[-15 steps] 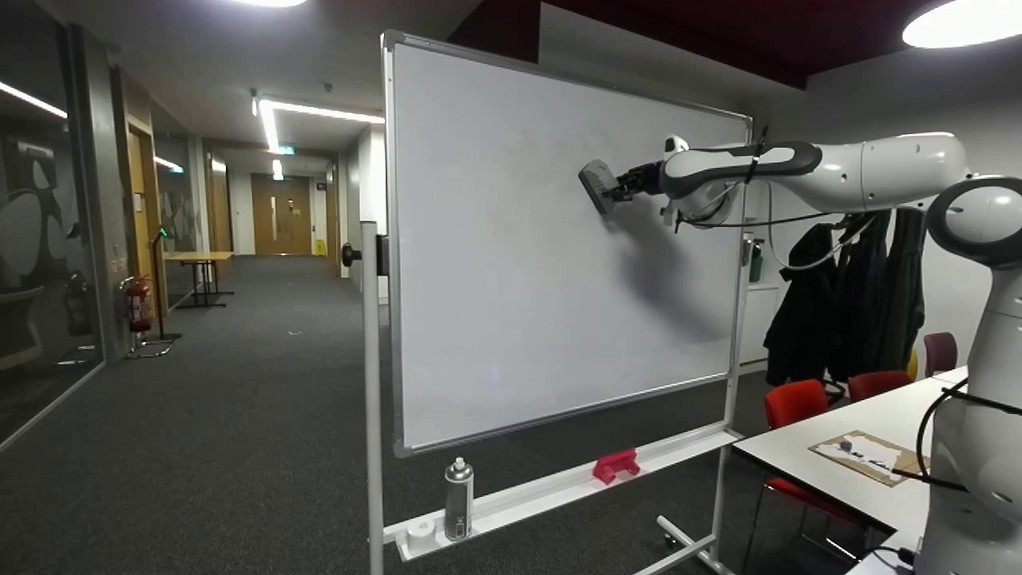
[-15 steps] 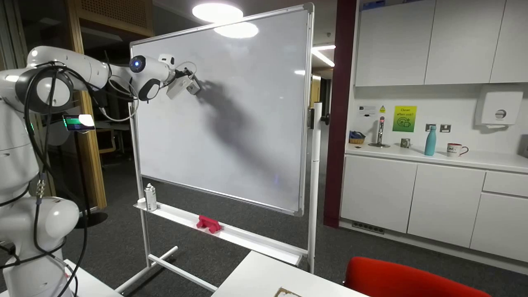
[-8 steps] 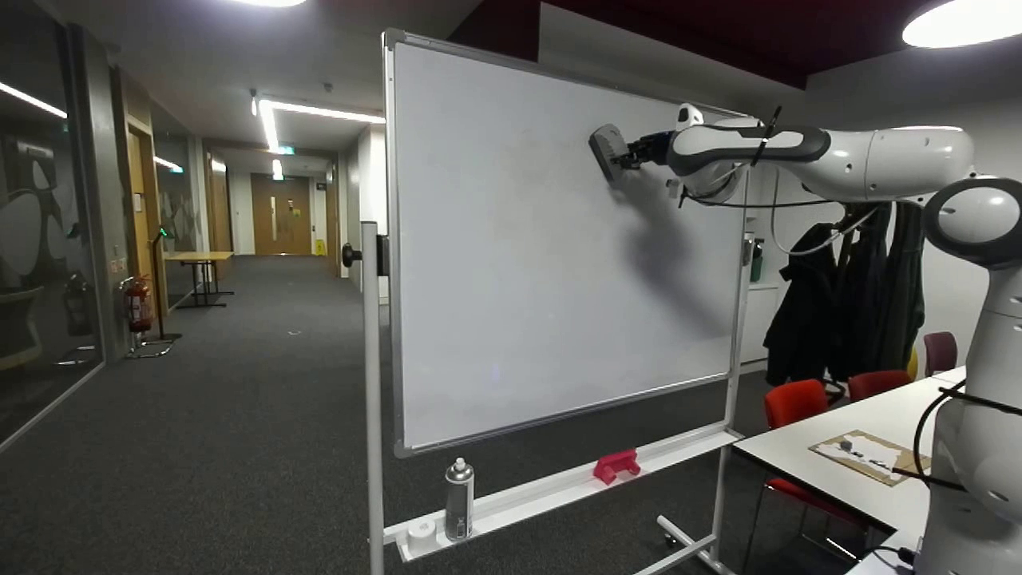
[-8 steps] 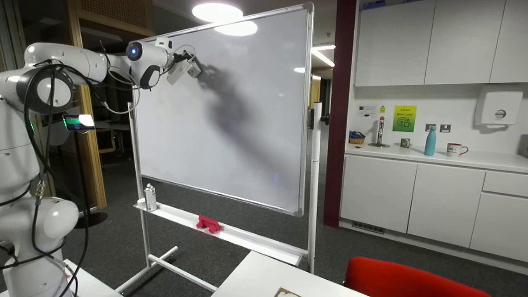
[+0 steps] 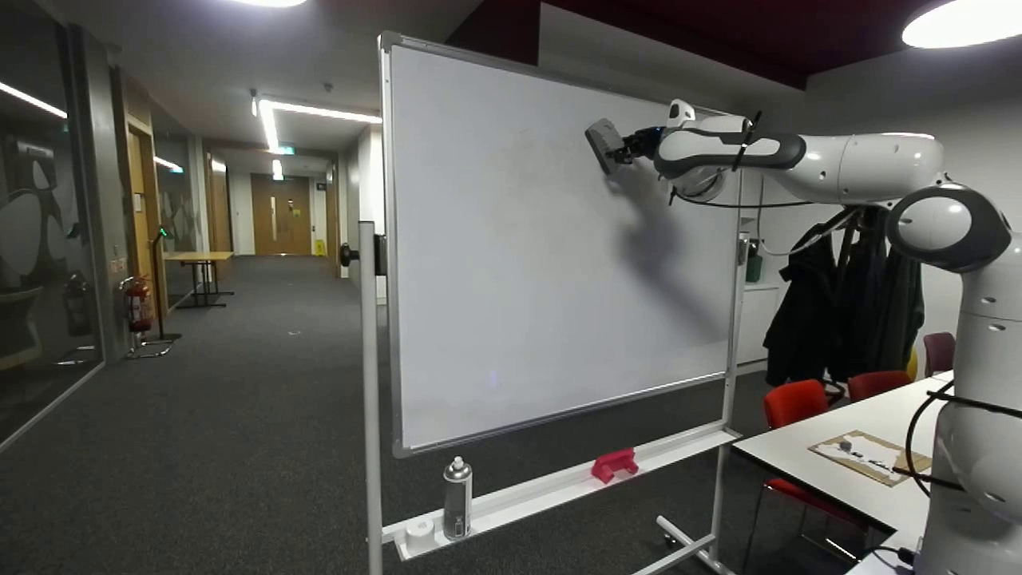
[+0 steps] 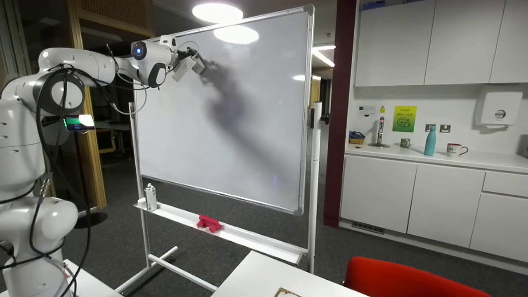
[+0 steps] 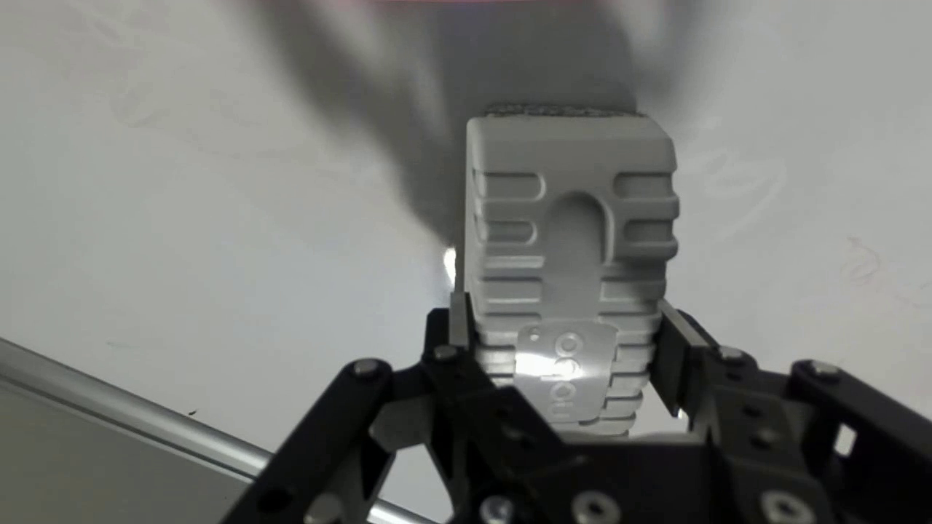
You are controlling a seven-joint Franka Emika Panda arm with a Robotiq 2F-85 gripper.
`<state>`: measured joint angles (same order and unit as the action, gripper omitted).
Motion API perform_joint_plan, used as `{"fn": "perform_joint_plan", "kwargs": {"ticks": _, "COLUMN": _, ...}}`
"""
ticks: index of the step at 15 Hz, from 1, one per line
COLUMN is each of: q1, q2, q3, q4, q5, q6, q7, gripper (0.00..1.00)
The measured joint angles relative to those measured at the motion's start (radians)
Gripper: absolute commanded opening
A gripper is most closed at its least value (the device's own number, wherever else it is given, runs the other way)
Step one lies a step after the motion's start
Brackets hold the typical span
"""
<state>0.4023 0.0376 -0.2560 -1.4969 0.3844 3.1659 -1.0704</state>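
My gripper (image 7: 568, 324) is shut on a grey eraser (image 7: 564, 240), with one finger on each long side. The eraser has a ridged back with raised lettering, and a strip of its felt edge shows. In both exterior views my gripper (image 5: 618, 156) (image 6: 190, 53) holds the eraser (image 5: 602, 145) (image 6: 199, 66) tilted at the upper part of the whiteboard (image 5: 511, 287) (image 6: 173, 136). The eraser is at or very close to the board surface (image 7: 218, 167); exact contact is hidden. Faint marks show on the board in the wrist view.
The board's lower tray (image 5: 543, 499) bears a spray can (image 5: 458, 503), a small white item (image 5: 420, 533) and a red holder (image 5: 615, 465). A white table (image 5: 798, 431) and red chairs (image 5: 796, 403) stand nearby. A kitchen counter (image 6: 396, 153) is beyond the board.
My gripper moved up the board with the eraser, then slightly toward the board in the last half second as the arm's elbow came forward. The board stand shifted very slightly.
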Motion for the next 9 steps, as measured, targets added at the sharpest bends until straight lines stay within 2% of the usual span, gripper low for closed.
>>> {"fn": "perform_joint_plan", "kwargs": {"ticks": 9, "q1": 0.012, "q2": 0.048, "q3": -0.004, "q4": 0.01, "q5": -0.142, "q6": 0.059, "q7": 0.006, "gripper": 0.34}}
